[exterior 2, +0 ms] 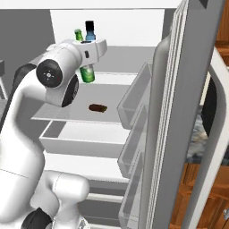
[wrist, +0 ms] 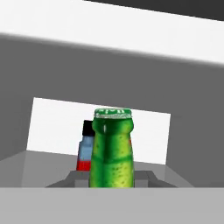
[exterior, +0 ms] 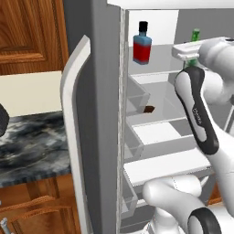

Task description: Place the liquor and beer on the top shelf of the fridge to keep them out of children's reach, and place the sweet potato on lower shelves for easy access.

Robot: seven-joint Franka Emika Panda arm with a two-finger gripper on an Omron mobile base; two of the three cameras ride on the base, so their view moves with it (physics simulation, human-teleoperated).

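The gripper [wrist: 111, 177] was clamped on the beer [wrist: 112, 148], holding it upright inside the open fridge [exterior: 107, 91] at the level of the top shelf [exterior: 160, 57]. The liquor [exterior: 142, 44] stood on that shelf just beyond the beer, and the sweet potato [exterior 2: 97, 108] lay on a lower shelf.

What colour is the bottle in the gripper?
Green; the beer shows best in the hand view.

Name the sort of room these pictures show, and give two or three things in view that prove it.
Most likely a home kitchen. An open fridge holds the liquor on its top shelf and a sweet potato lower down. Beside it are a dark stone counter and wooden cabinets.
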